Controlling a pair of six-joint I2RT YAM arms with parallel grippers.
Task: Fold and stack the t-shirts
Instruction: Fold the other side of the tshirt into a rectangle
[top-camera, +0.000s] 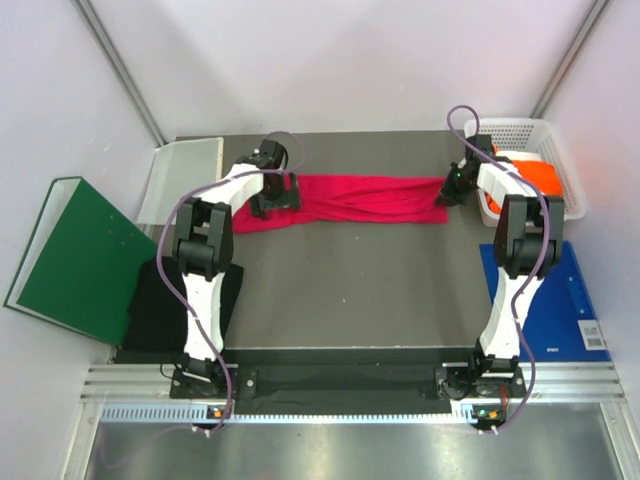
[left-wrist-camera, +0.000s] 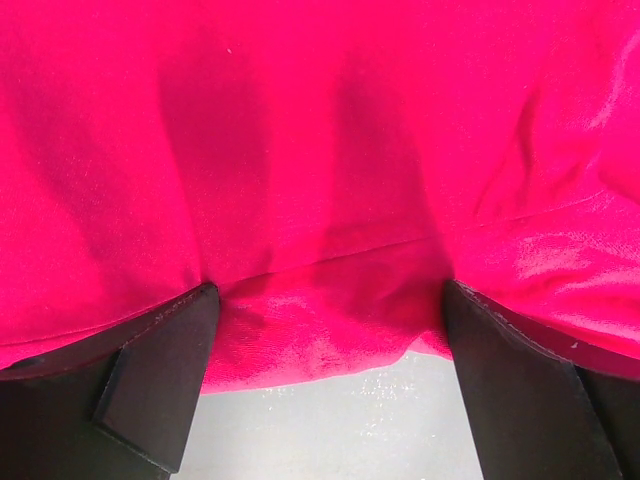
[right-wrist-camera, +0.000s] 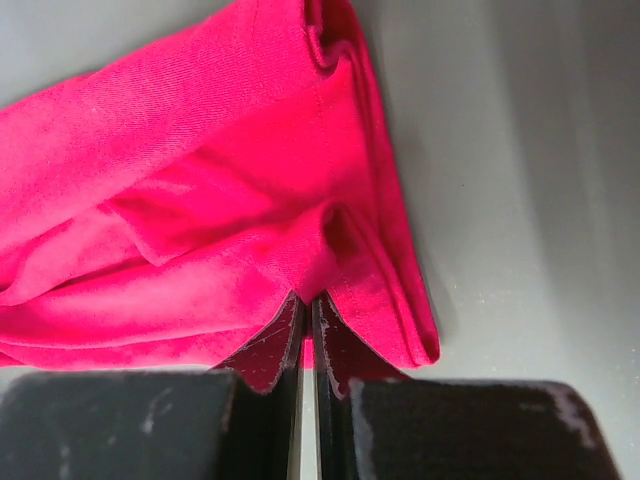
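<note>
I see the crimson-pink t-shirt (top-camera: 365, 198) lying as a long bunched band across the far part of the tabletop (top-camera: 350, 290), reaching from one arm to the other. My right gripper (right-wrist-camera: 306, 302) is pinched tight on a fold at the shirt's right end. My left gripper (left-wrist-camera: 328, 292) has its jaws spread wide, with the left end's cloth bulging between them. The orange t-shirt (top-camera: 542, 176) sits in the white basket (top-camera: 520, 128) at far right.

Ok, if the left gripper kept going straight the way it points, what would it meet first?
The crimson-pink t-shirt: it fills the left wrist view right ahead of the left gripper, with cloth seemingly between its open jaws.
</note>
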